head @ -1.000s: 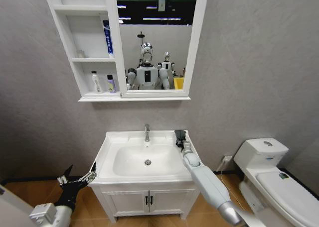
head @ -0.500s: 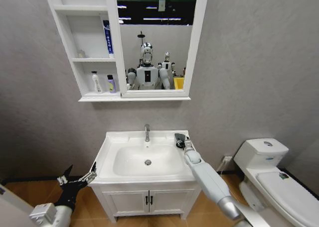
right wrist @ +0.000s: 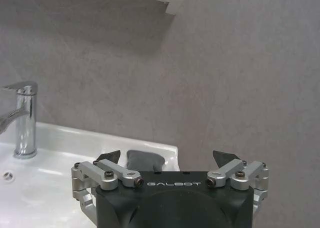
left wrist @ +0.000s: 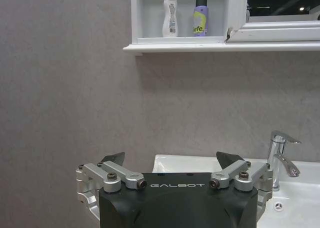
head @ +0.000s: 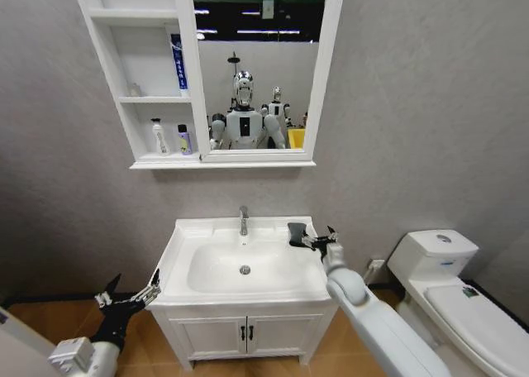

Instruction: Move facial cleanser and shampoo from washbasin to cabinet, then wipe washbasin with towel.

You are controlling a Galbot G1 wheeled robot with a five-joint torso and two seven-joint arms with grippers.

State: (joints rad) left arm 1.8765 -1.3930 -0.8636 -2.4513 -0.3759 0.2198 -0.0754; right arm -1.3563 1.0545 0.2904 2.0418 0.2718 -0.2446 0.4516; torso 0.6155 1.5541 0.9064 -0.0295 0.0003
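Right gripper (head: 318, 241) – fingers spread, gripping nothing – sits beside the small dark grey folded towel (head: 297, 233) on the white ceramic washbasin (head: 178, 257); left gripper (head: 130, 295) hangs low, fingers spread.

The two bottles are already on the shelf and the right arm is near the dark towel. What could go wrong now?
1. The towel lies at the back right corner of the washbasin, close to its edge; a push from the open right pincer could slide it off.
2. The faucet stands near the towel, so a wide sweep might strike it.
3. The open left pincer hangs beside the washbasin's front left corner and could bump it.
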